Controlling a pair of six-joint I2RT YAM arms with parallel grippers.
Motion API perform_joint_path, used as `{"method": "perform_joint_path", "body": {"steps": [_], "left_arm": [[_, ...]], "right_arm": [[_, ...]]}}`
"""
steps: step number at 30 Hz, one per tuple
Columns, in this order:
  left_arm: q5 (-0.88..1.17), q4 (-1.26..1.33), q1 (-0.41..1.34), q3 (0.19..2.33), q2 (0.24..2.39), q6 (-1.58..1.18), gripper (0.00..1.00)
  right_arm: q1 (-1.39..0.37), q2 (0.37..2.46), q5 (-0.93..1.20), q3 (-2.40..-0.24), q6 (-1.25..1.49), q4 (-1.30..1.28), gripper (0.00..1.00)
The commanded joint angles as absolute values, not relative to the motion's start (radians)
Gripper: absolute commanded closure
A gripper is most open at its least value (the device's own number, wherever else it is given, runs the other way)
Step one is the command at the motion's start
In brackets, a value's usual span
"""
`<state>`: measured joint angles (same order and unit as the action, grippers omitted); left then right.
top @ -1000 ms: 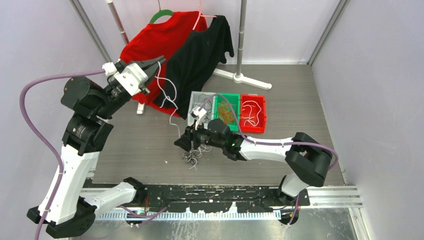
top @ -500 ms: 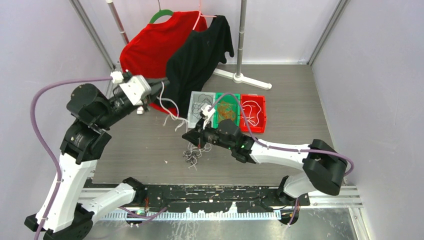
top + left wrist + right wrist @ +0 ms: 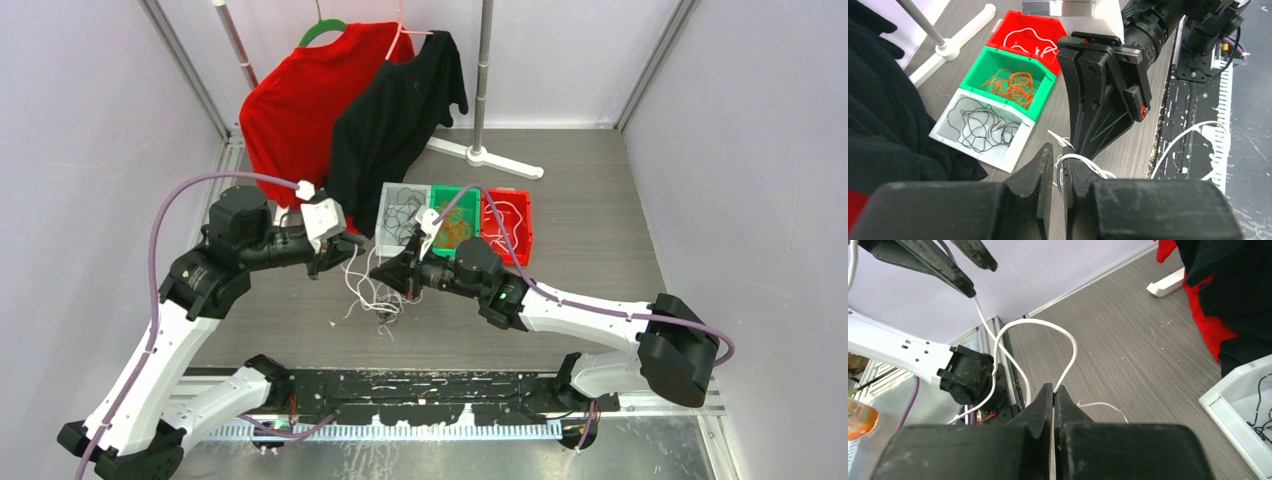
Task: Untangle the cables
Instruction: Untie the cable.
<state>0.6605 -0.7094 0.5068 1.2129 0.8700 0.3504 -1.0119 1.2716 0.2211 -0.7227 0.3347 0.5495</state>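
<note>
A white cable point(image 3: 362, 283) runs between both grippers, and its lower end hangs into a small tangle of white and dark cords point(image 3: 381, 311) on the table. My left gripper point(image 3: 347, 246) is starting to open on the white cable point(image 3: 1083, 161), which loops over its right finger. My right gripper point(image 3: 384, 272) is shut on the same cable point(image 3: 1069, 340), a hand's width to the right of the left one. In the left wrist view my left gripper point(image 3: 1058, 156) sits just below the right gripper's fingers point(image 3: 1098, 100).
Three small bins stand behind the grippers: white with black cables point(image 3: 384, 216), green with orange cables point(image 3: 455, 189), red with a white cable point(image 3: 527, 226). A red shirt point(image 3: 300, 100) and a black shirt point(image 3: 400, 110) hang at the back. A rack base point(image 3: 490, 158) lies beside them.
My left arm swung down and right from beside the shirts to close by the right gripper, carrying the white cable. The right gripper shifted slightly right and back.
</note>
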Motion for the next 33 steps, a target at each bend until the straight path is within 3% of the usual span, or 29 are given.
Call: {"method": "perform_joint_path", "body": {"steps": [1,4,7,20,24,33], "left_arm": [[0.718,-0.700,0.508,1.214,0.888,0.312,0.85],[0.727,-0.687,0.508,1.189,0.905,0.218,0.79],[0.762,-0.666,0.506,1.155,0.910,0.117,0.64],[0.737,-0.553,0.465,1.088,0.909,-0.120,0.56],[0.668,-0.507,0.459,1.058,0.901,-0.151,0.63],[0.544,-0.466,0.443,1.053,0.897,-0.187,0.99]], "right_arm": [[-1.009,1.245,0.280,-0.764,0.333,0.585,0.99],[-1.010,1.244,0.290,-0.781,0.329,0.561,0.99],[-1.010,1.240,0.290,-0.789,0.315,0.534,0.99],[-1.011,1.237,0.296,-0.825,0.300,0.485,0.99],[-1.012,1.234,0.295,-0.825,0.314,0.493,0.99],[-1.014,1.237,0.282,-0.816,0.328,0.500,0.99]]}}
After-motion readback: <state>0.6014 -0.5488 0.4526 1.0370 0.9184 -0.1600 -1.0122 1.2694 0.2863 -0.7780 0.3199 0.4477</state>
